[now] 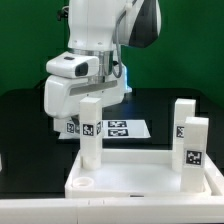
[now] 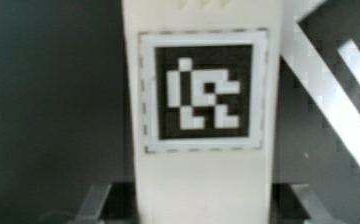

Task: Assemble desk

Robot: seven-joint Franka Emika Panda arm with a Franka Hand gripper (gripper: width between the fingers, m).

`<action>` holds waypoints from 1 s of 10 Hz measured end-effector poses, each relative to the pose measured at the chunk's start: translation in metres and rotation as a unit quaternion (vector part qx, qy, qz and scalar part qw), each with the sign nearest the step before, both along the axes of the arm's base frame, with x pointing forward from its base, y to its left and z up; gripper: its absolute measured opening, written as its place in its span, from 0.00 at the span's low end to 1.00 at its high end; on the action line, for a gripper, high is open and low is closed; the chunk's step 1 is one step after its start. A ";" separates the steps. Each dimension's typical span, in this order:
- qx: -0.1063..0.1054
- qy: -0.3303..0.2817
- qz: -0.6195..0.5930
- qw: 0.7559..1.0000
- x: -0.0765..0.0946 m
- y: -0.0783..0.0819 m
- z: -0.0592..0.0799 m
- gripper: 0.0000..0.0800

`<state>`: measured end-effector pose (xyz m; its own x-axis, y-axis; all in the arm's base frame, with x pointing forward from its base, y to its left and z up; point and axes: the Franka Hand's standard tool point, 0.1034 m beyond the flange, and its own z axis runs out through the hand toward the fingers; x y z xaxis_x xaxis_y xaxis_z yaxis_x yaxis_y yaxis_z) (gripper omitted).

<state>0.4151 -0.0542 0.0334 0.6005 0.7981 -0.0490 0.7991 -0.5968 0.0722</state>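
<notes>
My pincer is clamped on a leg standing upright – long axis vertical, at the tabletop's far-left corner socket.

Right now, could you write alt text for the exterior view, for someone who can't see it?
A white robot arm's tool grips an upright white desk leg at the far-left corner of a white rimmed tabletop on a black table. Two more tagged legs already stand at the exterior view's right; the marker board lies behind.
</notes>
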 end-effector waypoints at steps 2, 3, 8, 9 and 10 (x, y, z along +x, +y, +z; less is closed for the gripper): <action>-0.004 0.015 0.099 0.995 -0.001 0.000 0.002 0.36; -0.007 0.027 0.183 0.983 -0.002 -0.002 0.004 0.36; -0.019 0.049 0.346 0.937 -0.007 -0.011 0.002 0.36; -0.023 0.069 0.438 0.896 -0.011 -0.011 0.000 0.36; -0.022 0.081 0.489 0.868 -0.015 -0.013 -0.002 0.36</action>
